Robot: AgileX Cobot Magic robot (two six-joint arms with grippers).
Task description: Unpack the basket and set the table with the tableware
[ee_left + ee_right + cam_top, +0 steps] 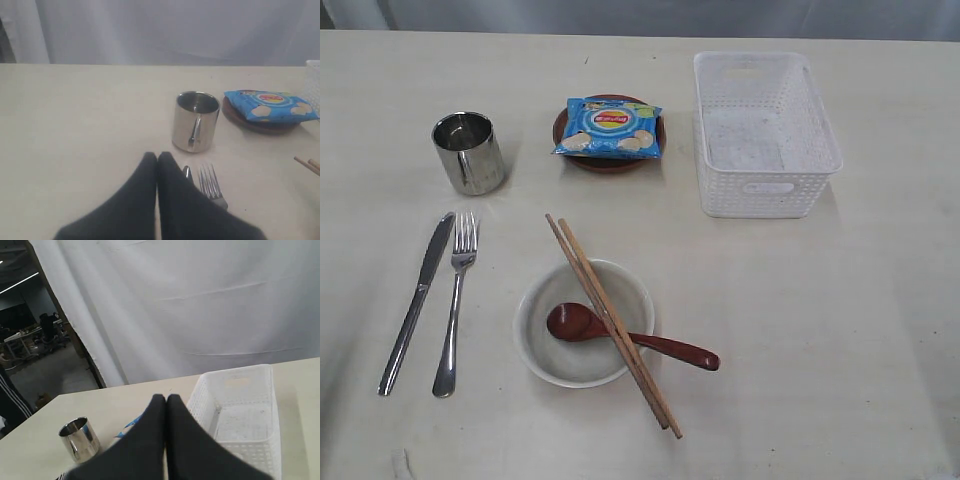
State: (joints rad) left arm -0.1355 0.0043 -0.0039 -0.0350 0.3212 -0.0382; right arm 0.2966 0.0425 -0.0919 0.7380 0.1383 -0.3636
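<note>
The white basket (765,135) stands empty at the back right of the table (820,330). A steel cup (468,152) is at the back left, with a knife (417,300) and fork (456,300) in front of it. The grey-white bowl (583,322) holds a dark red spoon (625,337), and wooden chopsticks (612,322) lie across its rim. A reddish-brown plate (609,160) carries a blue chips bag (609,128). My left gripper (157,156) is shut and empty, back from the knife and the cup (195,121). My right gripper (165,399) is shut and empty, well in front of the basket (237,415).
Neither arm shows in the exterior view. A pale curtain hangs behind the table's far edge. The basket's rim (313,80) shows at the edge of the left wrist view, past the chips bag (270,105).
</note>
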